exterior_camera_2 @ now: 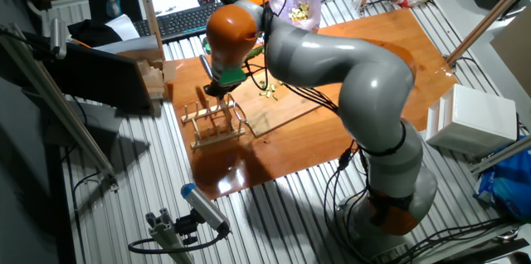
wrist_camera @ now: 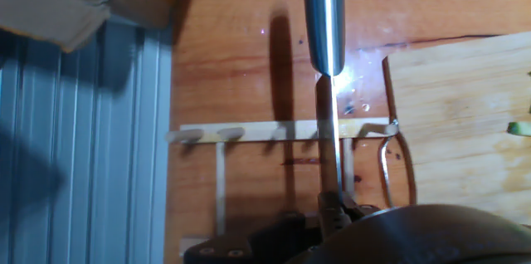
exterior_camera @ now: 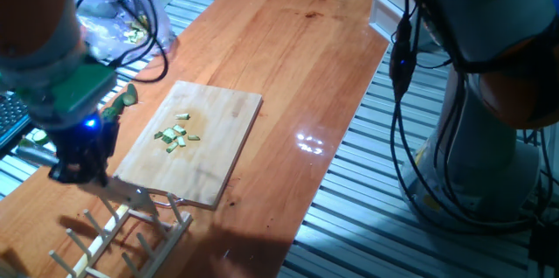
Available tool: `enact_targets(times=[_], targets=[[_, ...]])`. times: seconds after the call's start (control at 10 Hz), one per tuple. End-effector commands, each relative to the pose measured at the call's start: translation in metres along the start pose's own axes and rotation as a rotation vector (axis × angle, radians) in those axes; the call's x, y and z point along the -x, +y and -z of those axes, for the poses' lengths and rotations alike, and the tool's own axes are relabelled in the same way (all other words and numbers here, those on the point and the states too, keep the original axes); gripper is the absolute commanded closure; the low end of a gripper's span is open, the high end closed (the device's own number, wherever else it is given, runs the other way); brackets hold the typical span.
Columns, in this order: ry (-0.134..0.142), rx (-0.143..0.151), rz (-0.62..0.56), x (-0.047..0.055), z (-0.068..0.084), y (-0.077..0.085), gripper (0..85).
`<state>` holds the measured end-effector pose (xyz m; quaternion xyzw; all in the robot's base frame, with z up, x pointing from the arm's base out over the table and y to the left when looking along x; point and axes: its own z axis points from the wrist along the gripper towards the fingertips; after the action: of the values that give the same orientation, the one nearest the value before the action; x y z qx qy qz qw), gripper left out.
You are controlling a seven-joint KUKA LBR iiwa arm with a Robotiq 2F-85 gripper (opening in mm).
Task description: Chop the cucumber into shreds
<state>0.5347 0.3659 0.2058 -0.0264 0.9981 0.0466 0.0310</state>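
Note:
The shreds (exterior_camera: 177,134) lie in a small pale green pile on the wooden board (exterior_camera: 223,160); they also show in the other fixed view (exterior_camera_2: 267,91). One green bit (wrist_camera: 518,128) sits at the right edge of the hand view. No whole round cucumber slice shows. My gripper (exterior_camera: 80,171) hangs left of the board, over a wooden peg rack (exterior_camera: 122,234). In the hand view the gripper (wrist_camera: 332,207) is shut on a knife (wrist_camera: 323,15), seen edge-on, with its steel handle pointing away and its thin blade over the rack (wrist_camera: 282,134).
A plastic bag (exterior_camera: 122,16) with green chunks lies at the back left, and a green piece (exterior_camera: 129,94) lies beside the board. A keyboard (exterior_camera_2: 178,22) is behind the table. A wire loop (wrist_camera: 390,164) sticks out from the rack's end near the board (wrist_camera: 456,131).

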Motion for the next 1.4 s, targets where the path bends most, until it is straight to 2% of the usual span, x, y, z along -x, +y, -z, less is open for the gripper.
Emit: enact_targets(times=[0.0,0.1,0.3,0.6,0.7,0.8,0.9,1.1,1.3], targets=[[0.006,0.021,-0.006,0.001,0.005,-0.004,85.0],[0.011,0.015,-0.002,0.001,0.009,-0.006,85.0],[-0.001,0.005,0.009,0.001,0.003,-0.008,85.0],[-0.035,0.03,0.035,0.004,-0.017,-0.025,85.0],[-0.046,0.031,0.028,0.002,-0.023,-0.025,85.0],[-0.062,0.024,0.028,-0.001,-0.03,-0.024,85.0],[-0.075,0.001,0.047,-0.004,-0.037,-0.025,85.0],[-0.082,0.002,0.047,-0.008,-0.051,-0.03,85.0],[-0.102,-0.003,0.043,-0.009,-0.064,-0.033,85.0]])
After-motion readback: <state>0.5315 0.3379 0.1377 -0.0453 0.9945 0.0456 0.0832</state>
